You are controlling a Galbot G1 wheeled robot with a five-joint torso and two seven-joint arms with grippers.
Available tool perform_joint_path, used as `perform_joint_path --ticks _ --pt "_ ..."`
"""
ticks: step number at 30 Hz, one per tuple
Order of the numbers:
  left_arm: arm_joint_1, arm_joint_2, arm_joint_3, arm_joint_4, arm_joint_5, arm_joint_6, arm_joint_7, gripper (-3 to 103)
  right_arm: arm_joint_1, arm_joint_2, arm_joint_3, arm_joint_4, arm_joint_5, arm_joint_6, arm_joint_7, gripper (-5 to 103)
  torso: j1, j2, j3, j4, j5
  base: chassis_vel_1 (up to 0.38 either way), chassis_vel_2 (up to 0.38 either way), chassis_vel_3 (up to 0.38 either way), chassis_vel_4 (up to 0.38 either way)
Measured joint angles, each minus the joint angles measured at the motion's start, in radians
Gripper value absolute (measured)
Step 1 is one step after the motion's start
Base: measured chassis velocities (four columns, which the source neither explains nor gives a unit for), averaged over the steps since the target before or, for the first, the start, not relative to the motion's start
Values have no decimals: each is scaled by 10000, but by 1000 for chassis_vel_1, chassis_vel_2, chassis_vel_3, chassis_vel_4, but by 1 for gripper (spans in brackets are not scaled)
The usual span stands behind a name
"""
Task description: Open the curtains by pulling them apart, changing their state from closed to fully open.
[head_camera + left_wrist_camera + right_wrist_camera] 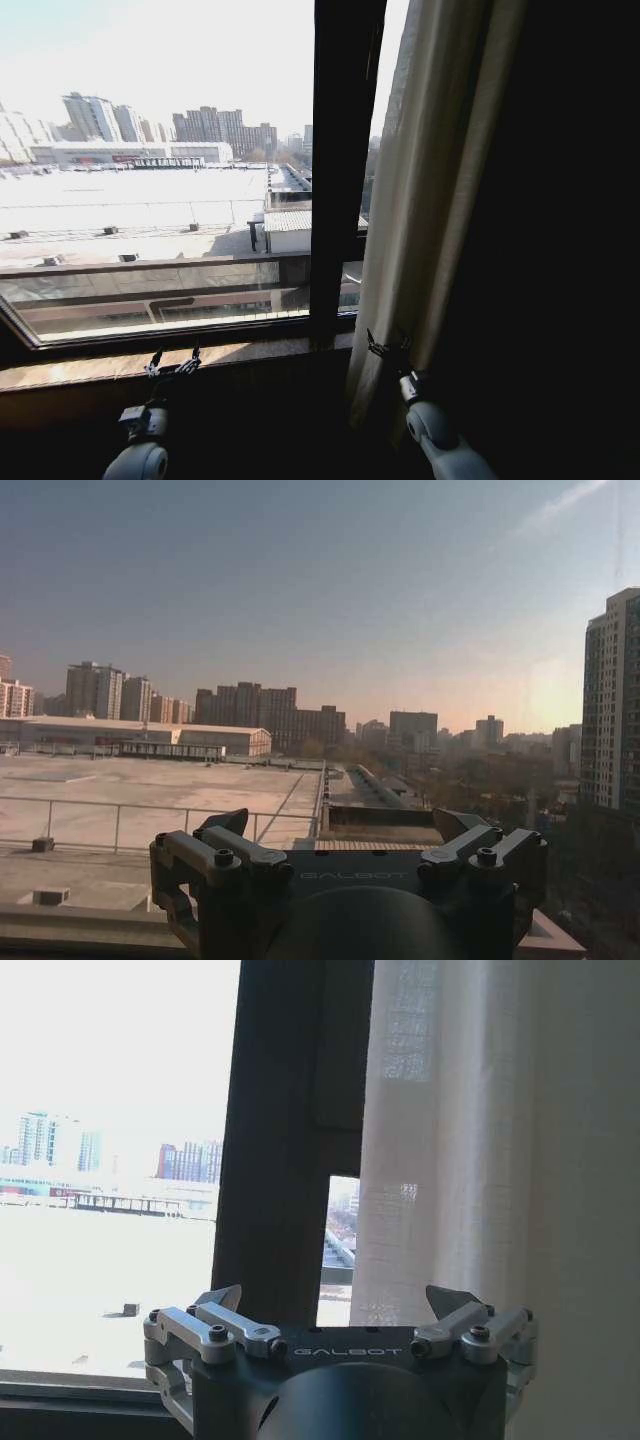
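One sheer cream curtain panel [430,190] hangs bunched to the right of the dark window mullion [335,170], with bare glass to the mullion's left, so I judge the opening nearly done on this side. The right gripper [388,348] sits low against the panel's left edge, right of the mullion, fingers spread wide and holding nothing. The left gripper [172,365] hovers left of the mullion above the window sill [80,366], fingers likewise open and empty; the next move calls for closing on the fabric and drawing it farther right.
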Motion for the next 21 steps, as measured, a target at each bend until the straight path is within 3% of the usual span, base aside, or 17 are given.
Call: perform_joint_path --ticks 21 --pt "0 0 0 0 0 0 0 100 0 0 -1 -3 -1 0 1 100 1 0 1 0 -1 375 334 -380 -335"
